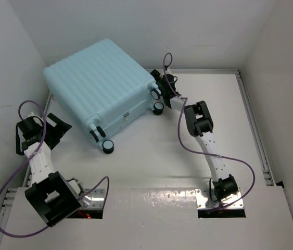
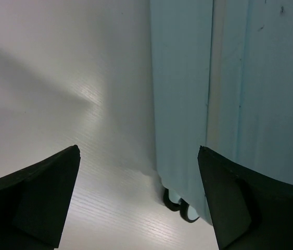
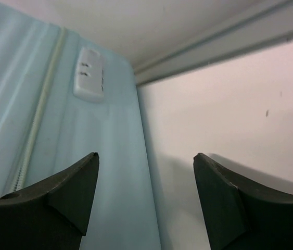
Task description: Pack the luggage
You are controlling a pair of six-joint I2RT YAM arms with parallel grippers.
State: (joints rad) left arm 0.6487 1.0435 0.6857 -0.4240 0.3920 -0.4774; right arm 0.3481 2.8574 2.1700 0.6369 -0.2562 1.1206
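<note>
no legible text, labels or numbers anywhere

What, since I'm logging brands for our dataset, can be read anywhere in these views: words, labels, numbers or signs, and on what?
None: no text can be read in any view.
On the luggage, the ribbed shell shows no logo or label.
On the white lock panel on its side there are two small dark marks, too blurred to read.
</note>
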